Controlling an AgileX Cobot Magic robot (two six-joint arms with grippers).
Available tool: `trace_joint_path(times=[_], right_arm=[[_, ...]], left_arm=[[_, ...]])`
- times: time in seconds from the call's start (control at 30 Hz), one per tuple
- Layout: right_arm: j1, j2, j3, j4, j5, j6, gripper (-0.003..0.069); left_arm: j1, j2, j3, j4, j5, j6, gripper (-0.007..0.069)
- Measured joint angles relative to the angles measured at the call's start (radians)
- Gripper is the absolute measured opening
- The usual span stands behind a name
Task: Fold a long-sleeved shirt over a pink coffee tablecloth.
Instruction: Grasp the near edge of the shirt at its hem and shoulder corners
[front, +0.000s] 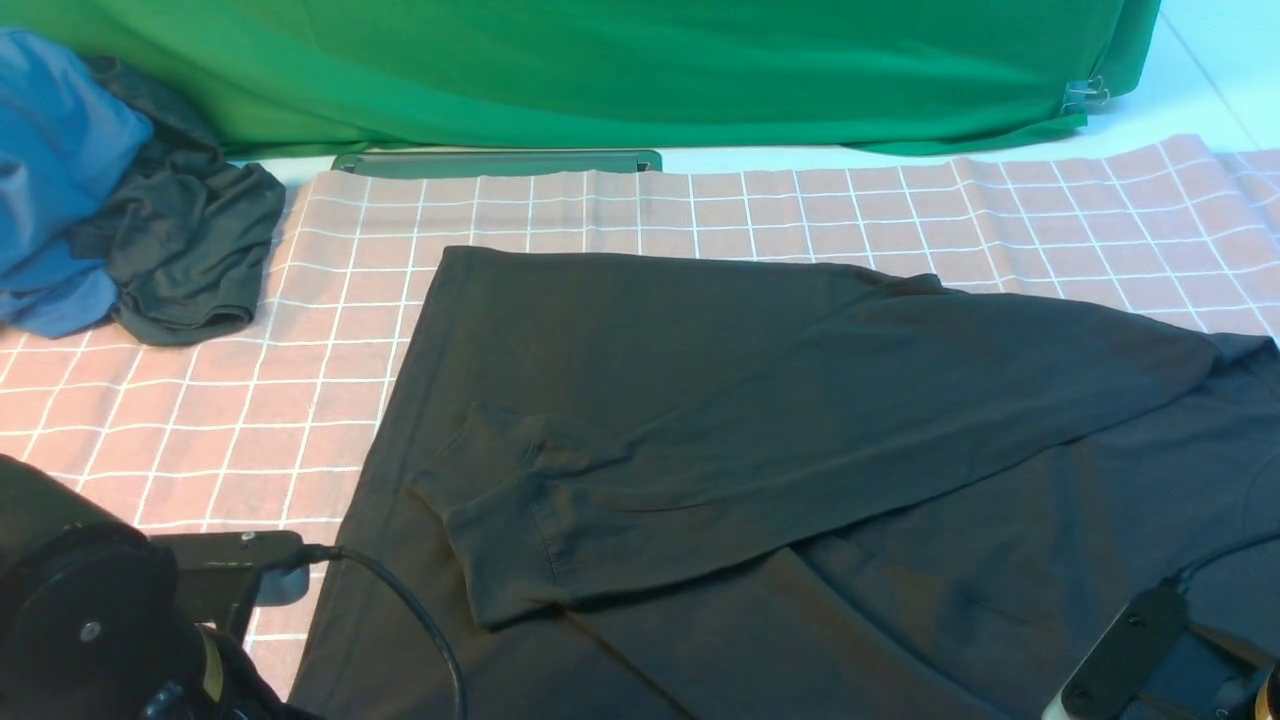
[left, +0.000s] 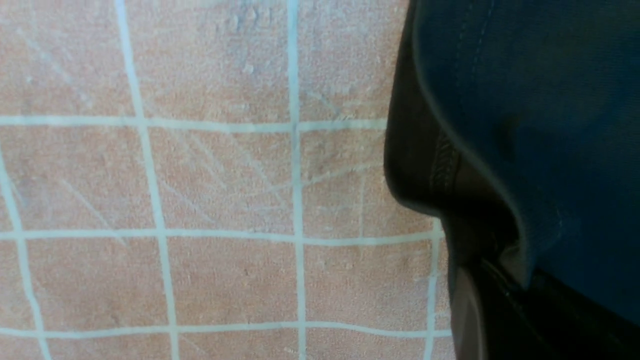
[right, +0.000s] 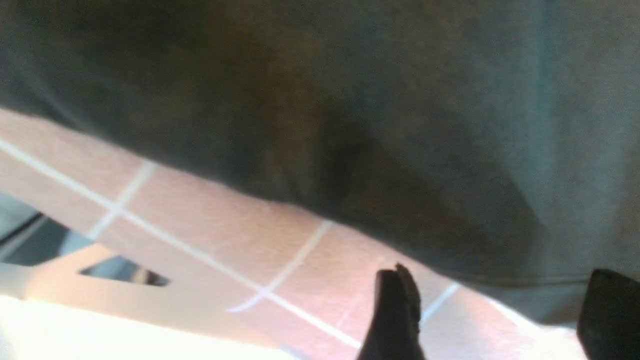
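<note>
Fingers (left: 465, 320) of the left gripper (front: 280, 577): pressed together. The hem curls up and runs down onto them, so we judge they pinch the long-sleeved shirt (front: 800, 400), though fabric covers the contact itself.
Fingers (right: 395, 310) of the right gripper (right: 500, 305): spread wide and holding nothing, low over the cloth with the shirt's edge between them.
Shirt's place: it lies flat on the pink coffee tablecloth (front: 700, 200), from the middle to the right side, with one sleeve (front: 800, 440) laid across the body and its cuff (front: 500, 540) towards the left edge.
Handling: we expect it to be soft, light and limp. It should sag from any single grip, crease easily and carry no shape of its own. It is not fragile, but it may drag the tablecloth along.
Where to hold: we would pinch the hem or side edge near a corner, taking both layers. We would use two well-spaced grips so the fold line stays straight.
Hidden: the chest print and neck label do not show, and we cannot trace the second sleeve.
Cut off: the collar end leaves the front view at the right, and the near hem leaves it at the bottom.
Hard to read: the right wrist view is blurred, so we cannot tell whether those fingers touch the fabric.
Not ours: a blue garment (front: 50, 170) and a smaller dark garment (front: 190, 250) are heaped at the far left.
</note>
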Motion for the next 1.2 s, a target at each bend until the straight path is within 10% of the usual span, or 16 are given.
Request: trace_joint_path(times=[0.6,0.8,0.97,1.2], right_arm=[[0.001,0.076,0.000,0.054,-0.073,-0.235,0.0496],[0.001,0.123,-0.008,0.045,-0.076,-0.237,0.0344],[0.001,0.127,-0.020,0.043,-0.061,-0.236,0.0083],[-0.011,0.091,-0.179,0.019,0.058,-0.235,0.0067]], left_arm=[[0.000,0.000,0.000,-0.007,-0.013,0.012,0.0014],[0.000,0.000,0.000,-0.017,-0.039,0.012,0.0014],[0.000,0.001,-0.046,-0.024,-0.034,0.007,0.0014],[0.003,0.003,-0.210,-0.004,-0.025,-0.024,0.0014]])
